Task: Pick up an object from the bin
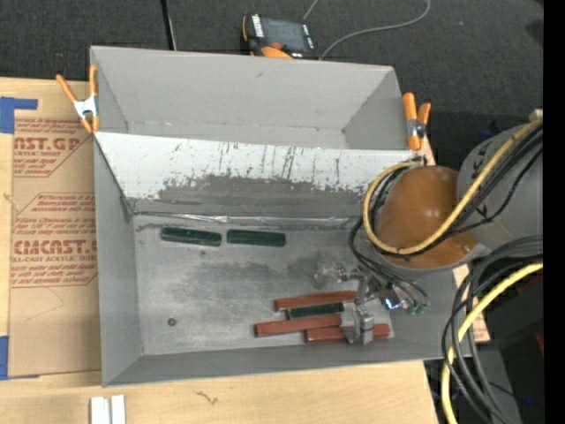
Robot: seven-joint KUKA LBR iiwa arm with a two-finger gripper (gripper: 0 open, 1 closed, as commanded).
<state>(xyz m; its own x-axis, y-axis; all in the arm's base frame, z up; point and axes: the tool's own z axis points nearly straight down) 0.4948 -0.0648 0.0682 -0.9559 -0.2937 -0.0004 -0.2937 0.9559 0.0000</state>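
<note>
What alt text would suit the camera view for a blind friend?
A robot's gripper sits low over a cluster of reddish-brown bars and one dark green bar at the front right of a grey metal bin. Two more green bars lie end to end near the back wall.

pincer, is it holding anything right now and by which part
Cannot be told. The pincer sits at the right end of the reddish-brown bars near the bin's front wall, but a grip on one is not visible.
</note>
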